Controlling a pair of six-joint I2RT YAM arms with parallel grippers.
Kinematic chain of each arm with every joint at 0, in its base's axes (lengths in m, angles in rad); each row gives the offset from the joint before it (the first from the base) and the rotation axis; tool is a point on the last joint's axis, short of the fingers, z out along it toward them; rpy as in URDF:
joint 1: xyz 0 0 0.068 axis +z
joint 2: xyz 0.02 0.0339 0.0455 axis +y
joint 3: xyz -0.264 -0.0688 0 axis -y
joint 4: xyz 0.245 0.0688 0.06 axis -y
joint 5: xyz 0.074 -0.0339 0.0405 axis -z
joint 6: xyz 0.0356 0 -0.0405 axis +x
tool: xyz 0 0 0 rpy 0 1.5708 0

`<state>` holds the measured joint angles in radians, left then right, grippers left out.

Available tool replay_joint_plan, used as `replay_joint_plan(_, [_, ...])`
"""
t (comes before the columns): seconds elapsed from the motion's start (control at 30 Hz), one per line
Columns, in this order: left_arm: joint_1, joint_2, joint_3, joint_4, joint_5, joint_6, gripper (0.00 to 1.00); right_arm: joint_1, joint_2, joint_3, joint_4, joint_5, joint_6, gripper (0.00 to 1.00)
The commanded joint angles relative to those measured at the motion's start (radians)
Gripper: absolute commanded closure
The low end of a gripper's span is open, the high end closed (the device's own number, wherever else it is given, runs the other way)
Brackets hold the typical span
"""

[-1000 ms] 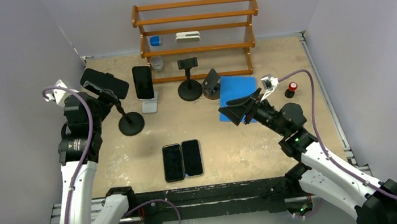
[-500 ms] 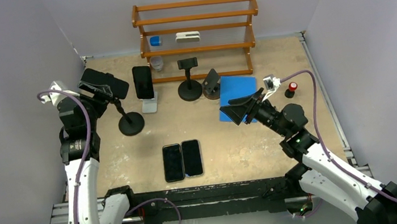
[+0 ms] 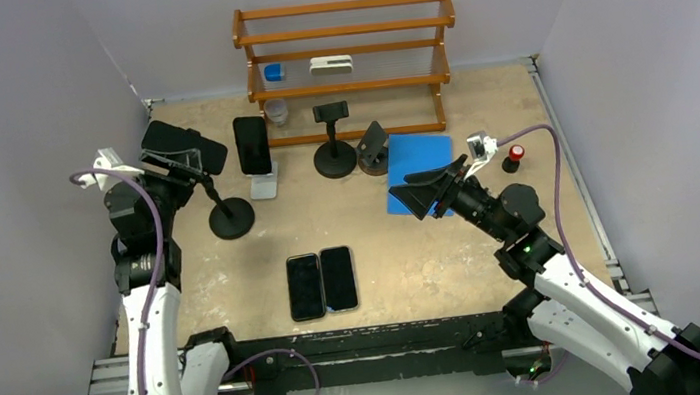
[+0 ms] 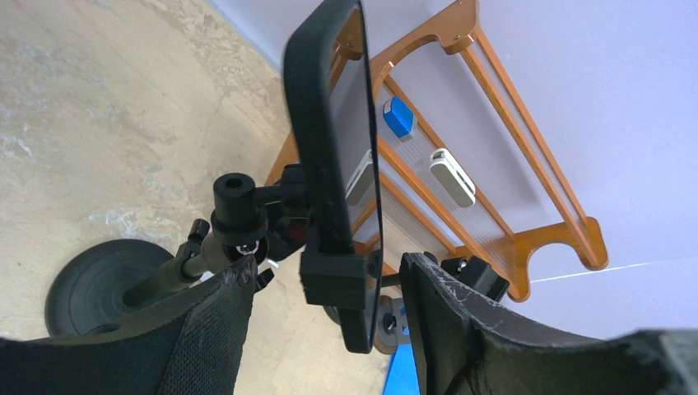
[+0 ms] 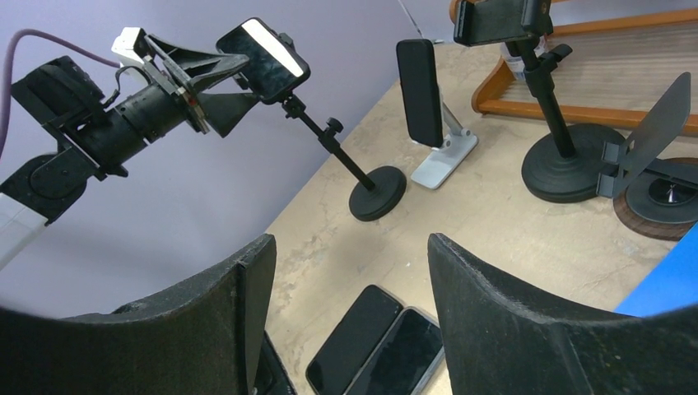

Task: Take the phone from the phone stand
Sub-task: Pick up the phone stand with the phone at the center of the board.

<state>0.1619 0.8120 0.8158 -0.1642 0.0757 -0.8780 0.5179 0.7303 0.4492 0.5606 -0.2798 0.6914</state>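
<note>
In the left wrist view, parted fingers (image 4: 216, 329) straddle the phone (image 4: 318, 115).

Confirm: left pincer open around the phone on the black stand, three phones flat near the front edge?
Two flat phones, not three; the top external view shows it. Left pincer is open around the phone on the black stand.

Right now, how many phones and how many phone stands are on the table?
Black phones: 4 - clamped phone, upright phone, two flat phones.
Phone stands: 4 - tall black pole stand, white stand, empty black clamp stand, tilted black plate stand.
Total: 8.
</note>
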Motion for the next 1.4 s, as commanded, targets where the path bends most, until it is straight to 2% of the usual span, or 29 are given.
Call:
replay_joint_plan(0.0, [0.028,-0.019,-0.048,0.127,0.060,-0.070,0.39,-0.001,-0.021,0.016,0.015,-0.008,-0.021,0.31])
replay_joint_plan(0.37, [0.036,-0.022,-0.042,0.147,0.088,-0.096,0.48,-0.001,-0.032,0.000,0.030,-0.010,-0.022,0.31])
replay_joint_plan(0.93, [0.037,-0.013,0.036,0.079,0.041,-0.057,0.46,-0.001,-0.030,-0.006,0.033,-0.010,-0.027,0.31])
replay_joint_plan(1.37, [0.038,-0.010,0.028,0.090,0.027,-0.044,0.50,-0.001,-0.036,-0.011,0.027,-0.006,-0.032,0.31])
